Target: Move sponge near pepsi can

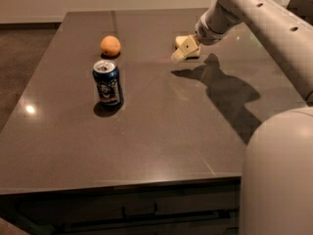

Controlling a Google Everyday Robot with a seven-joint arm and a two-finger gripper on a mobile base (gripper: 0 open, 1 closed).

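Gripper (182,53) sits low over the far right part of the table (161,131), at the end of the arm (254,13) that comes in from the upper right; its cream tip overlaps the sponge (180,40), so you see only pale yellow slivers of the sponge at the upper left and lower right of the tip. You cannot tell how the jaws stand, and you cannot tell whether the tip touches the sponge or merely hangs in front of it; both are the same pale tone and run together.

Sponge lies on the tabletop, well apart from the pepsi can (107,82), which stands upright toward the left-centre, silver top showing, logo facing you; the can's far side is hidden. An orange (110,46) rests just behind the can, apart from it.

The arm's shadow (225,92) falls dark across the table to the right of the gripper; the arm's upper part is cut off by the top and right edges. The robot's pale body (279,180) fills the lower right corner and hides the table's near right corner.
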